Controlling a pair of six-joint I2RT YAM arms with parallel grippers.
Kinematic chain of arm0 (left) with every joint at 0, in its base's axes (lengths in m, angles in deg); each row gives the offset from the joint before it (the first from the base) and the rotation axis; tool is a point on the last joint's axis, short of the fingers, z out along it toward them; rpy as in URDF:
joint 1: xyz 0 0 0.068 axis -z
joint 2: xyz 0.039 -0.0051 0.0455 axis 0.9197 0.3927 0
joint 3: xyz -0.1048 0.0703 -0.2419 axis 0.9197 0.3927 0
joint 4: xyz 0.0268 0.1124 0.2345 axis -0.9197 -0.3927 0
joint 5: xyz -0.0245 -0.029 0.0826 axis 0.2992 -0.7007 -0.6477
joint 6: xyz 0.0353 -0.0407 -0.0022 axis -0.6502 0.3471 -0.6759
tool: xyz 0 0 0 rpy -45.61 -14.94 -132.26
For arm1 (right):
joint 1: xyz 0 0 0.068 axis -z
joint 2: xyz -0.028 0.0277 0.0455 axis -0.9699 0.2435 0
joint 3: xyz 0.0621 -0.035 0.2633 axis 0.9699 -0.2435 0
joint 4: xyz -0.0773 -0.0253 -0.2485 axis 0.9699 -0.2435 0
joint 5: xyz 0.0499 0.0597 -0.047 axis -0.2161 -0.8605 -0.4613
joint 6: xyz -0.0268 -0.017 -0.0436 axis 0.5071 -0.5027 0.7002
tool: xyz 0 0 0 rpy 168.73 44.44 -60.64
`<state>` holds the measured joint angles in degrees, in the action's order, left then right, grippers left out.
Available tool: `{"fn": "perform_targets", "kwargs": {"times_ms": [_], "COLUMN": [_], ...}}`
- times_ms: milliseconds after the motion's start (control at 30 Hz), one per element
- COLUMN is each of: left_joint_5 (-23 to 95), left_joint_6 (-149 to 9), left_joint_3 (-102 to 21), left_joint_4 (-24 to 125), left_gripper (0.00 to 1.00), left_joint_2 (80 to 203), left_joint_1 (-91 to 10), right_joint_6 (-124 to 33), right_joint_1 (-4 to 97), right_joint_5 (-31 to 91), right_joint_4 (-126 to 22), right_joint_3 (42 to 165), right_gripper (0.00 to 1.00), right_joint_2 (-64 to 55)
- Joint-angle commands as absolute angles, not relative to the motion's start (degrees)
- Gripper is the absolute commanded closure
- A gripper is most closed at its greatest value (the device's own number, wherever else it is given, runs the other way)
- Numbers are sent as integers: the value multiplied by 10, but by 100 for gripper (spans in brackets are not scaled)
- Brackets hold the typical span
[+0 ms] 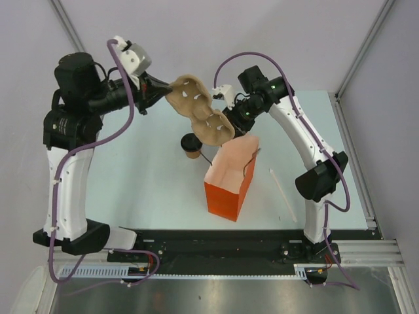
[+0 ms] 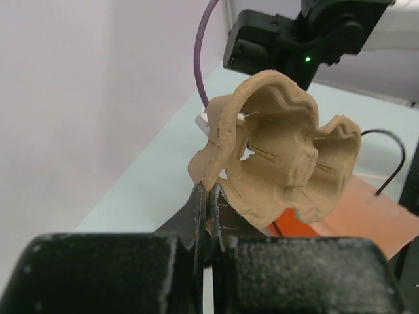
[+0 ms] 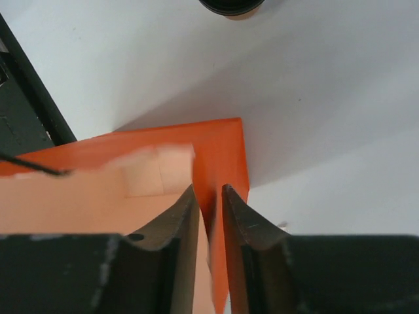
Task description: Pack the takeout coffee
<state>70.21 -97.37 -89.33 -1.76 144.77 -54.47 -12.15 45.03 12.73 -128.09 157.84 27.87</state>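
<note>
The takeout coffee (image 1: pixel 191 144) sits on the pale, smooth table (image 1: pixel 150 186), outside the bag and just left of its far end. From above it shows a round flat black lid with a sliver of tan kraft wall at the near side. It seems to stand upright, though the overhead angle leaves that uncertain. In the right wrist view only the lid's dark rim (image 3: pixel 232 5) shows at the top edge.

Just beside it stands the orange paper bag (image 1: pixel 229 182), boxy and open-topped, with sharp folded corners and a paler peach inside. A thin black cord handle (image 2: pixel 398 149) curves up from its rim.

The right gripper (image 3: pixel 209 212) is slightly open around the bag's far upper edge, one dark, scuffed finger on either side of the paper.

Above and slightly to the right of the cup hangs a moulded pulp cup carrier (image 2: pixel 281 157), tan, matte and fibrous, with lobed, wavy rims and slotted wells. The left gripper (image 2: pixel 209 199) is clamped on its thin edge, holding it clear of the table.

A thin white stick (image 1: pixel 283 191) lies flat to the right of the bag.
</note>
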Motion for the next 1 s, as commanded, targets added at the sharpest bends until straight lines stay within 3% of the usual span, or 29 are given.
{"fn": "perform_targets", "kwargs": {"times_ms": [0, 233, 633, 967], "left_joint_5": [600, 455, 401, 377], "left_joint_6": [-1071, -1153, -1187, -1209], "left_joint_3": [-919, -892, -883, -885], "left_joint_4": [-75, -98, -84, -84], "left_gripper": [100, 100, 100, 100], "left_joint_2": [1457, 1468, 1489, 1504], "left_joint_1": [-450, -329, -243, -210], "right_joint_6": [-126, -118, -103, -61], "right_joint_1": [451, 452, 488, 474], "right_joint_5": [134, 138, 148, 164], "right_joint_4": [-1346, -1352, -1371, -1380], "right_joint_3": [1591, 1593, 1600, 1537], "right_gripper": [70, 56, 32, 33], "right_joint_2": [258, 253, 239, 204]}}
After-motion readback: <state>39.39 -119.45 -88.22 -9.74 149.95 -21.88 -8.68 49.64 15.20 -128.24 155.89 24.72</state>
